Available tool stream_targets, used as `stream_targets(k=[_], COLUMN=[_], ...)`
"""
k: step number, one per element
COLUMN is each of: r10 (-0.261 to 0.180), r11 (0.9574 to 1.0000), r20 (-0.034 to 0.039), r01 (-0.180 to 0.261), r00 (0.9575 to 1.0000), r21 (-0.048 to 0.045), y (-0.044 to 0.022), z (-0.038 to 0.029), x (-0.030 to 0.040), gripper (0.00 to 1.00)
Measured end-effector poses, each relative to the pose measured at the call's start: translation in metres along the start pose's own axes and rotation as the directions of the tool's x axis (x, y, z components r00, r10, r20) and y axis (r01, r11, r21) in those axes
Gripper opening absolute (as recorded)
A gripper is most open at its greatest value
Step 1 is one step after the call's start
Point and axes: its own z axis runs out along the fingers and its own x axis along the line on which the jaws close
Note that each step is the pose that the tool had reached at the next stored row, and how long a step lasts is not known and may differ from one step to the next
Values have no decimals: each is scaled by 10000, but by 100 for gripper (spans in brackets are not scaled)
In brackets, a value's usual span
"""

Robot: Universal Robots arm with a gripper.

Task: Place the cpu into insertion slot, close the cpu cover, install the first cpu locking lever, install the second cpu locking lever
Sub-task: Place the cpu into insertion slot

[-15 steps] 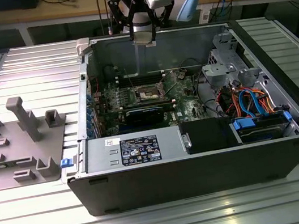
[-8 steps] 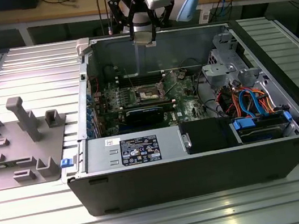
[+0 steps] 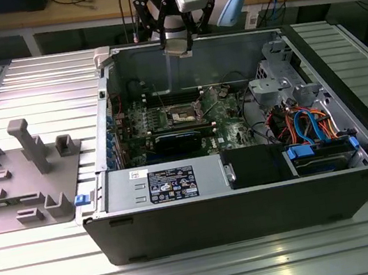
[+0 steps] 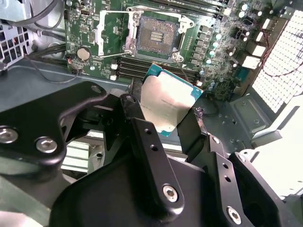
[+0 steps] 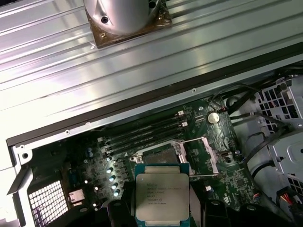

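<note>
High above the dark, silver-framed square insertion slot [image 4: 158, 35], the black hand [image 4: 163, 118] clamps the flat silver-grey square cpu [image 4: 168, 99] by opposite edges.

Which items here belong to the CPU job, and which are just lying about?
Job: the cpu, clamped in the gripper; the insertion slot; the open cpu cover.
Lying about: grey fixture, blue cables, power supply.

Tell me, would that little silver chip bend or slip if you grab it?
Probably stiff: the chip sits flat and straight between the tool's black fingers, with no sag. Its smooth metal top could be slippery if gripped loosely. It looks thin and small, so it is likely light.
</note>
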Motion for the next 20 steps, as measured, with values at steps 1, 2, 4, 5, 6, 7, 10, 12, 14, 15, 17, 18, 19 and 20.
stream_targets(k=[1,2,4,5,6,7,10,12,14,15,17,18,19,20], r10=[65,122,255,340,391,458,646,658,670,681,698,703,709,714], r11=[10000,9999,9997,9994,9992,9989,9979,9978,9978,9977,9976,9975,9975,9974], r20=[6,11,23,30,35,41,56,58,59,60,61,62,61,63], r01=[-65,-122,-255,-340,-391,-458,-646,-658,-670,-681,-698,-703,-709,-714], r00=[10000,9999,9997,9994,9992,9989,9979,9978,9977,9977,9975,9975,9975,9974], r21=[-1,-3,-6,-7,-9,-11,-14,-14,-15,-16,-16,-17,-16,-17], y=[0,0,0,0,0,-1,-1,-1,-1,-1,-1,-1,-1,-1], z=[1,1,3,4,5,6,8,8,8,8,8,9,8,8], x=[0,0,0,0,0,0,0,0,0,0,0,0,0,0], gripper=[54,54,54,54,54,54,54,54,54,54,54,54,54,54])
